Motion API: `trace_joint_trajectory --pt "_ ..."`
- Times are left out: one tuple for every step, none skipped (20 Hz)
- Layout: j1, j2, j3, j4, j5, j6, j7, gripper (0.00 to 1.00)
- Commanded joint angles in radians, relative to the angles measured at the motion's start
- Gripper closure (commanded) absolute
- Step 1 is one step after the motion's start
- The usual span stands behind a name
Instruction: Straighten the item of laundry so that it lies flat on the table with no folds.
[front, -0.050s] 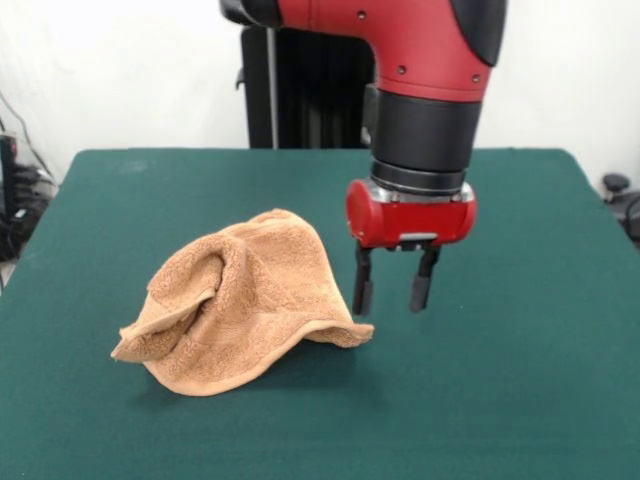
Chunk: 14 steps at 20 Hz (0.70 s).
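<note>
The item of laundry, an orange-tan terry towel, lies crumpled in a heap left of the table's middle, with folds bunched up and one corner sticking out to the right. Its woven band shows faintly along the lower edge. My gripper hangs just to the right of that corner, a little above the dark green table. Its two black fingers point down at a slight tilt and stand apart, with nothing between them. The nearer finger is close to the towel's right edge without visibly touching it.
Behind the table's far edge stands a black column against a white wall. Cables and dark equipment sit off the left side, and a small dark object off the right.
</note>
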<state>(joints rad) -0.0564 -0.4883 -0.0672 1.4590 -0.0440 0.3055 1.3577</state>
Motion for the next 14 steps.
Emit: trace_joint_trajectory --pt "0.037 0.088 0.092 -0.011 0.001 0.09 0.127 0.0" --pt "0.035 0.091 0.094 -0.015 0.001 0.092 0.123 0.0" --pt "0.033 0.093 0.096 -0.018 0.001 0.095 0.119 0.0" --pt "0.028 0.095 0.101 -0.022 -0.001 0.096 0.112 0.0" --pt "0.024 0.097 0.105 -0.025 -0.002 0.098 0.106 0.0" --pt "0.019 0.1 0.11 -0.029 -0.003 0.099 0.099 0.0" --pt "0.013 0.101 0.115 -0.032 -0.005 0.1 0.092 0.0" --pt "0.01 0.104 0.118 -0.037 -0.009 0.099 0.085 0.0" --pt "0.006 0.106 0.121 -0.041 -0.012 0.096 0.079 0.0" --pt "0.001 0.11 0.124 -0.046 -0.015 0.096 0.073 0.0" --pt "-0.003 0.113 0.129 -0.051 -0.018 0.096 0.065 0.0" --pt "-0.008 0.117 0.133 -0.057 -0.021 0.095 0.058 0.0" --pt "-0.012 0.122 0.138 -0.068 -0.023 0.099 0.049 0.0" --pt "-0.017 0.126 0.142 -0.075 -0.026 0.097 0.042 0.0"
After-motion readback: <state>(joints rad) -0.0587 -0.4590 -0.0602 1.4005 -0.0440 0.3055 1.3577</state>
